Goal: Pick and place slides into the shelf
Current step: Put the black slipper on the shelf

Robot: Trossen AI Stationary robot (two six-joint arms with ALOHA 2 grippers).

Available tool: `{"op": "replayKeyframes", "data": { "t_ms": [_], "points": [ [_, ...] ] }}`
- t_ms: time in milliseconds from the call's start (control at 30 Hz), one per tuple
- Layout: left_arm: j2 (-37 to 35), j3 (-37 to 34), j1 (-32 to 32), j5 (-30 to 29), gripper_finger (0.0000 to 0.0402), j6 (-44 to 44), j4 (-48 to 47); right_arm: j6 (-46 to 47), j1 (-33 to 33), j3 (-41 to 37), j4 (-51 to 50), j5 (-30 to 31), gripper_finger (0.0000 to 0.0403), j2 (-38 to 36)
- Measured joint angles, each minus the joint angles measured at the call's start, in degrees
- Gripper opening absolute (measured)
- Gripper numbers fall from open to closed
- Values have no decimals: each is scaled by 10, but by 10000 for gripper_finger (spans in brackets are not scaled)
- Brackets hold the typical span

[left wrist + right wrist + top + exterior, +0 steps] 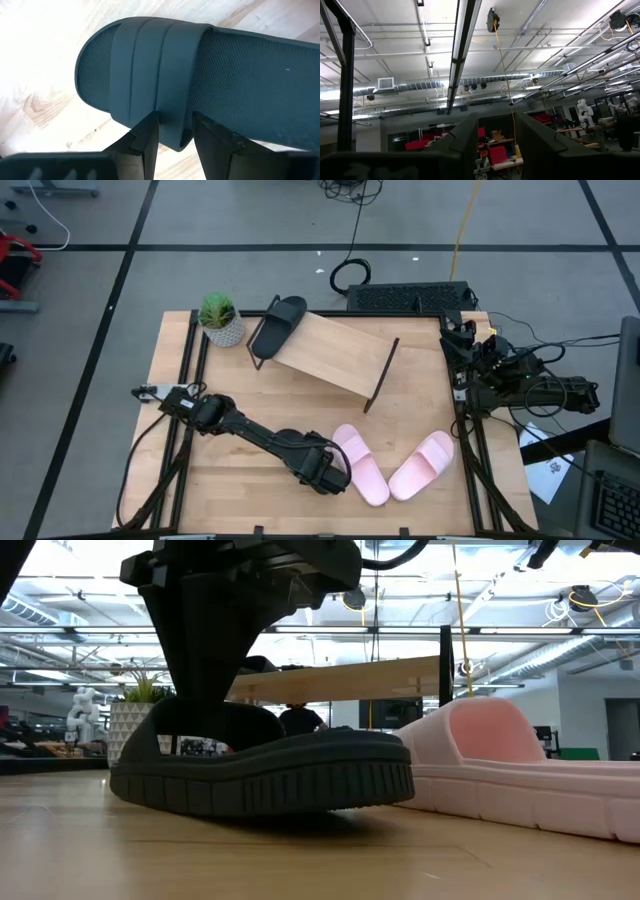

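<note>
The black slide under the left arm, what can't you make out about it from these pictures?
- High view: the black slide is covered by the left gripper.
- Low view: the sole's near edge looks raised, but table contact is unclear.
- Left wrist view: the heel end is cut off by the picture's edge; the fingers straddle the strap edge, but the contact is hidden.

The shelf (pixel 335 350) board lies bare beyond one black slide (pixel 277 324) at its end — open room. A potted plant (pixel 220 318) crowds that corner; pink slides (pixel 392 467) lie clear of the near edge.
</note>
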Motion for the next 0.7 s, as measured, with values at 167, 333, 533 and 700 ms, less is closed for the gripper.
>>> {"op": "replayKeyframes", "data": {
  "t_ms": [167,333,533,700],
  "points": [
    [0,0,0,-3,124,1,0,0,0,0,0,0,121,0],
    [0,-6,0,-6,121,5,2,0,0,0,0,0,121,0],
    [0,-18,1,-3,82,8,4,0,0,0,0,0,121,0],
    [0,-18,1,-6,50,8,4,0,0,0,-3,0,121,0]
  ]
}}
